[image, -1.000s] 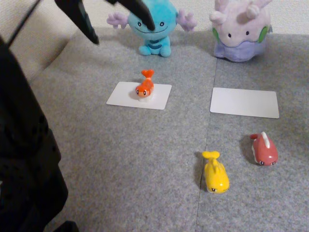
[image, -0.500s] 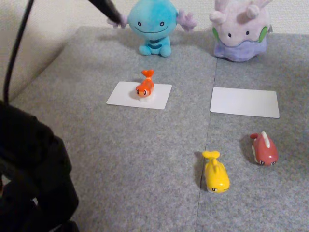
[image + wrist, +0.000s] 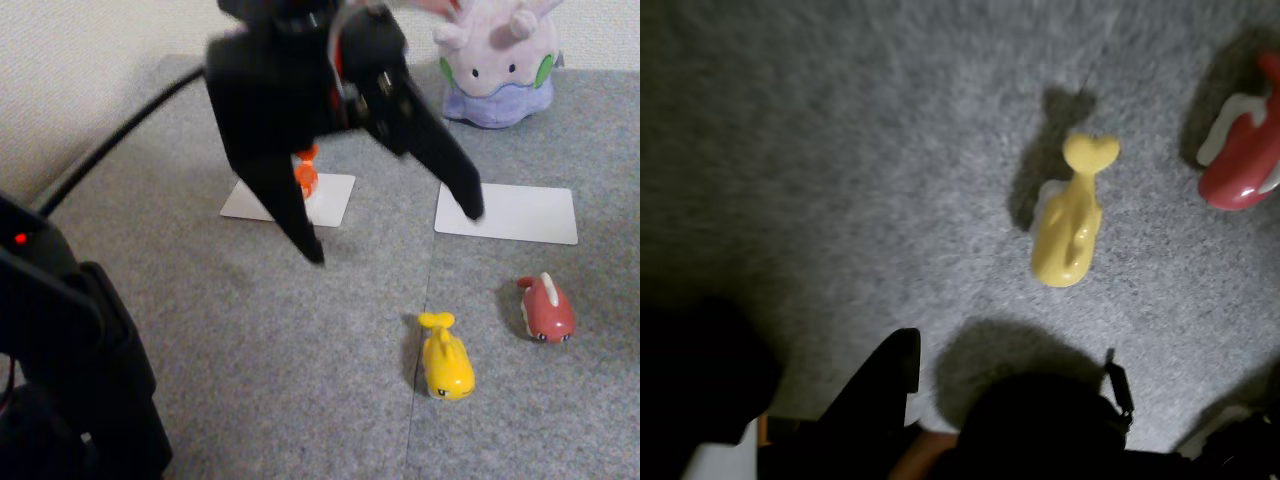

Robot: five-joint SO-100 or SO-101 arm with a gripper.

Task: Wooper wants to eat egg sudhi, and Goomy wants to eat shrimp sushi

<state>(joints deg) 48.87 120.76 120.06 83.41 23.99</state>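
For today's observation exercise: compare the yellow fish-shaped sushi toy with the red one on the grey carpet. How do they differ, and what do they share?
The glossy yellow fish-shaped sushi toy is yellow with a whitish base; the glossy red fish-shaped sushi toy is red with a white back stripe. In the fixed view the yellow one lies nearer the camera and further left, the red one closer to the white card. Both rest on the grey carpet, untouched.

Glossy plastic yellow sushi toy (image 3: 1070, 215) and red sushi toy (image 3: 546, 309) lie on rough grey carpet (image 3: 300, 360); Goomy (image 3: 498, 62) is soft plush, cards (image 3: 506, 212) smooth matt.
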